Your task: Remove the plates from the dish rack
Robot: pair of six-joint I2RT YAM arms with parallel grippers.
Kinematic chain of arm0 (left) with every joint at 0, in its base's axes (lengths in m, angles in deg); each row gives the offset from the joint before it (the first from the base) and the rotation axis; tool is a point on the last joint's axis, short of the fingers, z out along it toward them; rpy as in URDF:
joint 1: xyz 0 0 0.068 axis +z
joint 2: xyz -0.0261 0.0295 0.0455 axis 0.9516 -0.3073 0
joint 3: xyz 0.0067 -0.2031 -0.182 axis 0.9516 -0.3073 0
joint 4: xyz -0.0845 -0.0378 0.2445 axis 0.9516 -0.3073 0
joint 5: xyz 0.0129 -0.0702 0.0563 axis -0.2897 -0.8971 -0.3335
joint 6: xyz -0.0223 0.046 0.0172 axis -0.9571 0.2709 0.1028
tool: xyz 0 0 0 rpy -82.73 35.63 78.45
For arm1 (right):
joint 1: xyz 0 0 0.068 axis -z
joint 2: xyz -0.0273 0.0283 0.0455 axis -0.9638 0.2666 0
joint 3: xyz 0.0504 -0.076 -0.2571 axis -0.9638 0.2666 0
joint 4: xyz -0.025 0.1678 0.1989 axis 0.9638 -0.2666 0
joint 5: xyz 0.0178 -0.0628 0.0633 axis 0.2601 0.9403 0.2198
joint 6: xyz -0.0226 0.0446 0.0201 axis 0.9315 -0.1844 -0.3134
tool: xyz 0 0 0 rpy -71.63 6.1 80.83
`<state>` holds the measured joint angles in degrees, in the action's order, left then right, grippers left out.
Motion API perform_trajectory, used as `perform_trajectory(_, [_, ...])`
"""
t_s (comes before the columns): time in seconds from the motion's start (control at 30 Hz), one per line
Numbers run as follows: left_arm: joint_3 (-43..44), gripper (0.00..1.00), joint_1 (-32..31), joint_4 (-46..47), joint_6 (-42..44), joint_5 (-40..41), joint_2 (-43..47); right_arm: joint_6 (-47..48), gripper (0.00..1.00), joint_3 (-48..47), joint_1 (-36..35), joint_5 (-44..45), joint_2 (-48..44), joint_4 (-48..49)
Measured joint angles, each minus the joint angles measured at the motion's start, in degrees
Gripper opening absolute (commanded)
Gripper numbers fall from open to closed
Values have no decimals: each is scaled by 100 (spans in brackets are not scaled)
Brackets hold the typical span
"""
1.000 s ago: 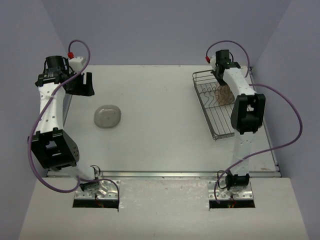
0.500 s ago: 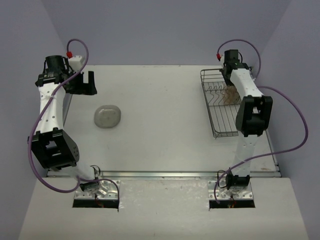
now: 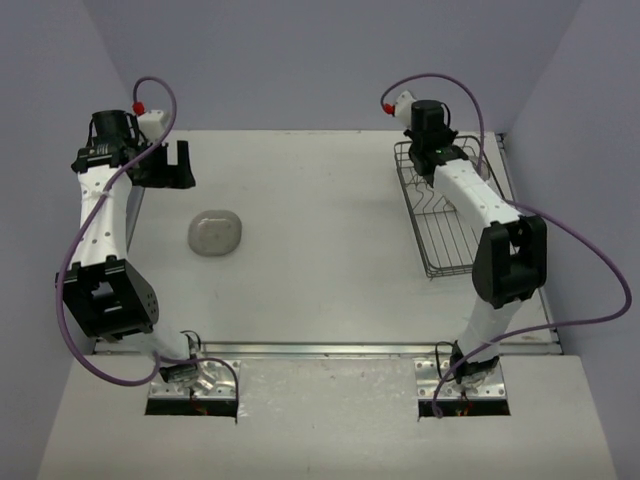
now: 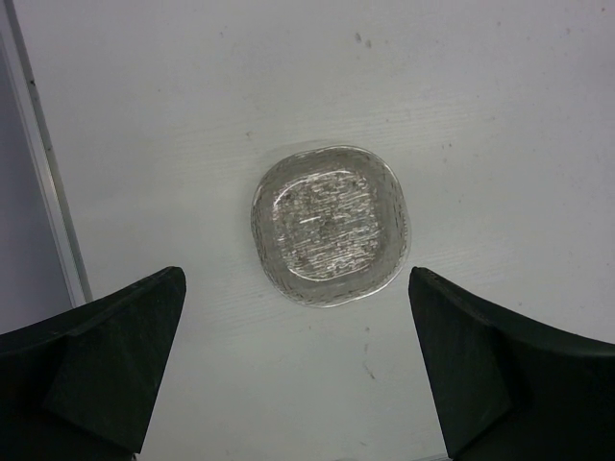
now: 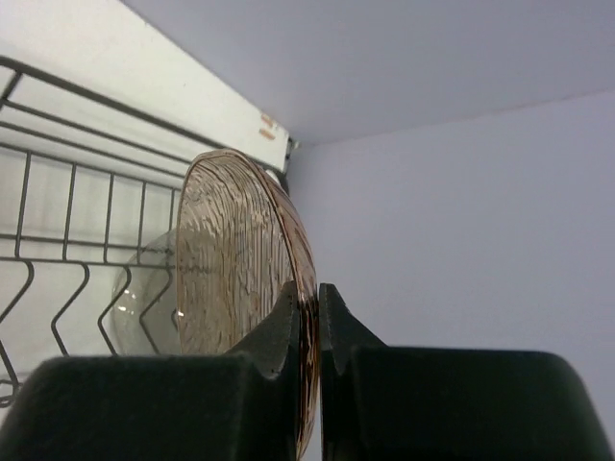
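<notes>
Right gripper (image 5: pixel 306 298) is clenched on the rim of a brown plate (image 5: pixel 235 259) that is being lifted, upright and edge-on, out of the far end of the rack (image 3: pixel 447 245); a clear plate (image 5: pixel 144 312) stands just behind it in the rack. Left gripper (image 3: pixel 172 166) hangs released, well apart from the rack, above a flat plate (image 4: pixel 330 225) on the table (image 3: pixel 320 200). The plates look thin, stiff, slick and breakable — probably light; a firm rim pinch suits them — lifted straight up out of the rack.
</notes>
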<state>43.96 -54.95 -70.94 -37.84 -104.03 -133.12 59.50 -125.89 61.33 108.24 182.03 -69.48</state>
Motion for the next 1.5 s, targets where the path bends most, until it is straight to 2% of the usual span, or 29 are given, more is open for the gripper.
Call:
perform_trajectory(0.1, [-165,100,2,147,-52,-135,160,356,0,0,-219,123,-26,530])
perform_trajectory(0.17, [-304,100,2,227,-135,-418,372,104,0,-267,-213,154,-34,348])
perform_trajectory(0.3, [-717,98,0,574,-576,-1453,970,-1561,0,-1206,-30,-274,-246,-841])
perform_trajectory(0.37, [-951,97,-28,806,-896,-1937,1254,-2419,0,-1265,45,-656,-628,-1213])
perform_trajectory(0.5, [-1434,95,-502,1471,-1777,-2514,1596,-4395,0,-329,113,-2132,-1990,-1476])
perform_trajectory(0.6, [-1588,92,-1132,1906,-2446,-2661,1534,-5814,0,266,32,-3249,-2659,-1430])
perform_trajectory(0.8, [-1539,87,-2194,2455,-3223,-2629,1021,-7677,0,881,-113,-4795,-2410,-1348])
perform_trajectory(1.0, [-1513,75,-2542,2754,-3642,-2818,477,-8407,0,1249,-310,-5312,-1967,-1439])
perform_trajectory(1.3, [-1513,60,-2667,3101,-4039,-3002,-40,-8601,0,1238,-846,-5379,-1864,-1317])
perform_trajectory(1.43, [-1512,42,-2737,3118,-4079,-3022,-190,-8539,0,1196,-1099,-5260,-1719,-1323])
perform_trajectory(1.5, [-1511,38,-2756,3133,-4106,-3055,-231,-8484,0,1167,-1164,-5181,-1676,-1359])
